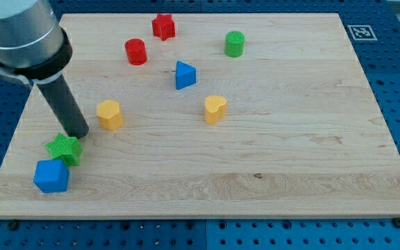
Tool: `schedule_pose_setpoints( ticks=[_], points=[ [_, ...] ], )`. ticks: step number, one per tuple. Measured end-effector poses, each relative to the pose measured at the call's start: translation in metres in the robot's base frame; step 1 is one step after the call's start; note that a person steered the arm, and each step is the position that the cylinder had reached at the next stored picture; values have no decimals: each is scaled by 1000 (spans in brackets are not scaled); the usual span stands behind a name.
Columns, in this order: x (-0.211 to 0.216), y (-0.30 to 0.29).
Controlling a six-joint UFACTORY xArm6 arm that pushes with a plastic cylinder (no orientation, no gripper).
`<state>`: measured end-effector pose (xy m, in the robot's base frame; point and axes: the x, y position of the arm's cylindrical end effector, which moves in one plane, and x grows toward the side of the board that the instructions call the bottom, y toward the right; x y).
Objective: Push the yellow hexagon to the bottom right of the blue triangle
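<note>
The yellow hexagon (pixel 109 114) sits left of the board's middle. The blue triangle (pixel 185 75) lies up and to the right of it, near the top centre. My tip (pixel 80 133) rests on the board just left of and slightly below the yellow hexagon, a small gap apart, right above the green star (pixel 64 148). The dark rod rises from the tip toward the view's top left.
A blue cube (pixel 51 176) sits below the green star at the lower left. A yellow heart (pixel 215 109) lies right of centre. A red cylinder (pixel 136 51), a red star (pixel 163 26) and a green cylinder (pixel 235 44) stand along the top. The wooden board (pixel 290 173) lies on a blue pegboard.
</note>
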<state>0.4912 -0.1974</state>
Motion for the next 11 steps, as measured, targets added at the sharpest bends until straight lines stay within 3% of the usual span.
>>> schedule_pose_setpoints(
  ticks=[2, 7, 11],
  points=[
    [-12, 3],
    [-44, 117],
    [-65, 280]
  ],
)
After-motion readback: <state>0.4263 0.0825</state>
